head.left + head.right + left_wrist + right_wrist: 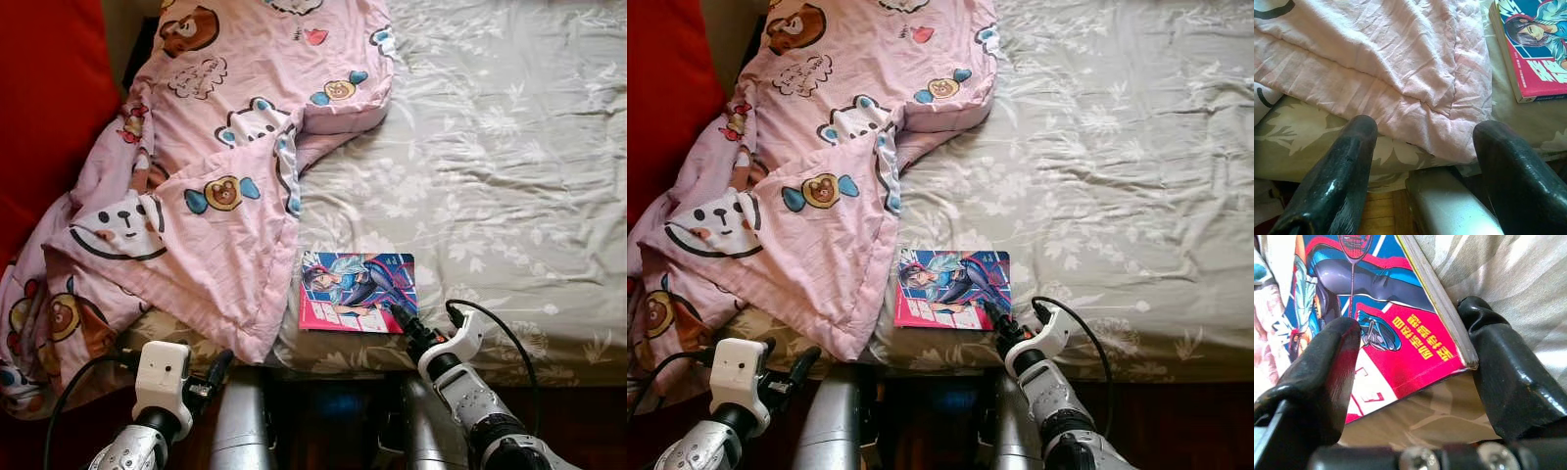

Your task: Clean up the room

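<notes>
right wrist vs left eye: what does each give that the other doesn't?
Right wrist alone: the right claw straddling the book's corner, one finger over the cover, the other outside the page edge; the yellow lettering on the cover can be made out.

Left eye alone: the pink cartoon blanket bunched on the bed's left, the red cushion, the left claw low at the bed edge.

Both: book and floral sheet.
</notes>
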### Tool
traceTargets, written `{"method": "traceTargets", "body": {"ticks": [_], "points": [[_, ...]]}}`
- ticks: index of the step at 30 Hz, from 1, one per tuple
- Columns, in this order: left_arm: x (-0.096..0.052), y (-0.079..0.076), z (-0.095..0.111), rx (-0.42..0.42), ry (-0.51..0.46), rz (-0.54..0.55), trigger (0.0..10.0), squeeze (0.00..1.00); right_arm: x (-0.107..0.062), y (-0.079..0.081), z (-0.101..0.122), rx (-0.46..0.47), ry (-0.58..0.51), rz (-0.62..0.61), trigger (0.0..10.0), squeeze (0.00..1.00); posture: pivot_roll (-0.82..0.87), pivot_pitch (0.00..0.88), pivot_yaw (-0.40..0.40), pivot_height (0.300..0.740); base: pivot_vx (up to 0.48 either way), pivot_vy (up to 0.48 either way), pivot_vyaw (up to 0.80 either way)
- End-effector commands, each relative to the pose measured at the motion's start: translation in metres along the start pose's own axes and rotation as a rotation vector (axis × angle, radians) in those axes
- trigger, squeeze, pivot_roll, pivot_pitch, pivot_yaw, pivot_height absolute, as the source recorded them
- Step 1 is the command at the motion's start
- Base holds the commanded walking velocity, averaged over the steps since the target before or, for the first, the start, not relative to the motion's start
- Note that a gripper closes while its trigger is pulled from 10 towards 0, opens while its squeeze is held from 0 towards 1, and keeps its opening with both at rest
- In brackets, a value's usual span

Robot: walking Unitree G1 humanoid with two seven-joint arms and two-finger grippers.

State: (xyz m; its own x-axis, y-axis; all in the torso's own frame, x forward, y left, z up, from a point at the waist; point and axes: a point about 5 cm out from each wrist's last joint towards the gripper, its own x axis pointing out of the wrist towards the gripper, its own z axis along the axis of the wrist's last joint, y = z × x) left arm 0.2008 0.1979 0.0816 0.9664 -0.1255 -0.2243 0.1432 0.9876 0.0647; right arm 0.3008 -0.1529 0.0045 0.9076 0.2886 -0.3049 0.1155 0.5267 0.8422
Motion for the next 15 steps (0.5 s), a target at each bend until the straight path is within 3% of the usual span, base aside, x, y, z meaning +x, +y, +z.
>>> {"method": "traceTargets", "body": {"ticks": [1, 15], "points": [[-0.0044, 0.0025, -0.0069, 0.007, 0.032, 0.012, 10.0, 0.0, -0.0031, -0.0012, -0.0418, 0.081, 0.147, -0.001, 0.0, 0.0, 0.26, 0.373, 0.066, 0.601, 0.0, 0.0, 0.0], [0.0012, 0.0011, -0.0089, 0.01, 0.029, 0.013, 10.0, 0.0, -0.0031, -0.0004, -0.0376, 0.084, 0.125, 0.028, 0.0, 0.0, 0.25, 0.353, 0.06, 0.601, 0.0, 0.0, 0.0]]}}
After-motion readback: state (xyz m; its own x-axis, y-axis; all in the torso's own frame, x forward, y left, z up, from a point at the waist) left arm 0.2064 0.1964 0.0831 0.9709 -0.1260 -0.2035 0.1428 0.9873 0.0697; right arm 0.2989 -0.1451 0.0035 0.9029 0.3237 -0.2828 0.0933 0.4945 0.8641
